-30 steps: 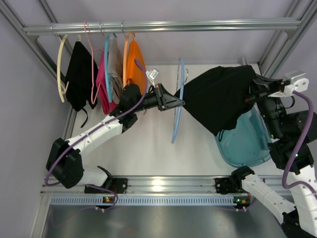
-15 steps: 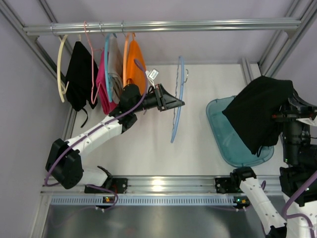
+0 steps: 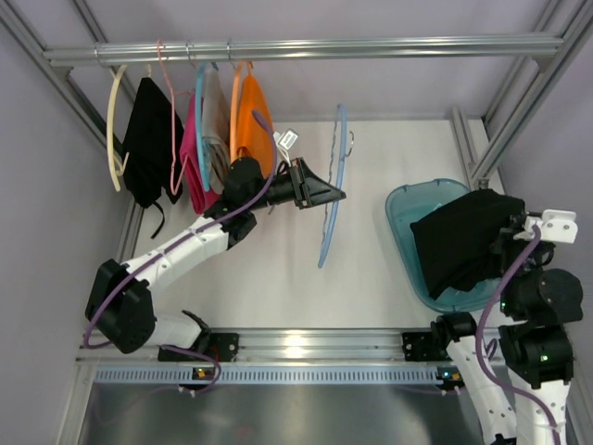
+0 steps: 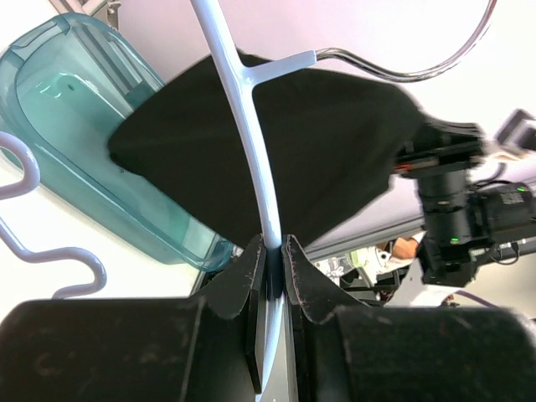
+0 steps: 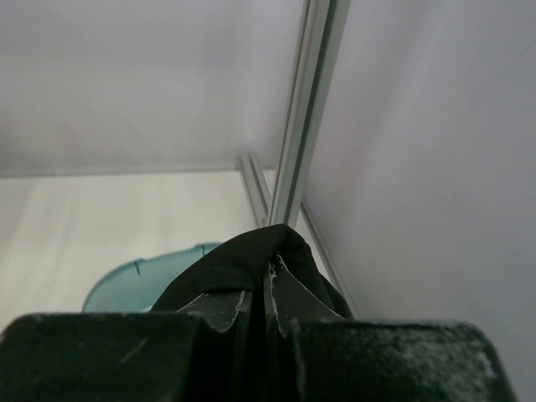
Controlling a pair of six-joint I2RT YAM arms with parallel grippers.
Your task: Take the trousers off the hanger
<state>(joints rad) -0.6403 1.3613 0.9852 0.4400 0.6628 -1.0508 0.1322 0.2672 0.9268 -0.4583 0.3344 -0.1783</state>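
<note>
Clamping the left gripper (image 4: 270, 249) tight on the blue hanger (image 3: 324, 243), we hold the black trousers (image 3: 459, 243) over the teal bin (image 3: 402, 200), with the right gripper (image 5: 268, 289) pinched together on the cloth.

the right gripper (image 3: 508, 243) has swung away from the blue hanger (image 3: 332, 185) and sunk lower, with the black trousers (image 3: 460, 243) pinched in its jaws; the cloth, spread beside the hanger a second ago, now droops below the jaws over the teal tub (image 3: 404, 206).
</note>
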